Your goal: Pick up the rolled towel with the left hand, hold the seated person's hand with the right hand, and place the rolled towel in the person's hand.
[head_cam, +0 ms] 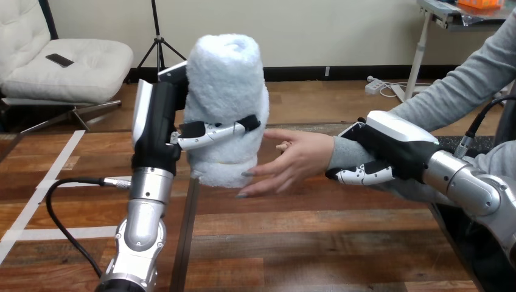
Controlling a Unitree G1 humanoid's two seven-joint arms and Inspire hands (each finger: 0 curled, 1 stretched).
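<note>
Gripping the pale blue, fluffy rolled towel [226, 91] round its middle, the robot's left hand [159, 118] holds it upright above the wooden tabletop [292, 243], fingers [213, 131] curled across its front. The right hand [392, 149] sits over the person's wrist [344, 152], its fingers curled beneath. The person's hand [295, 159] is open, fingertips at the towel's lower side. The towel looks light, soft and squashy, hardly slippery; a mid-roll grip should stop it unrolling.
</note>
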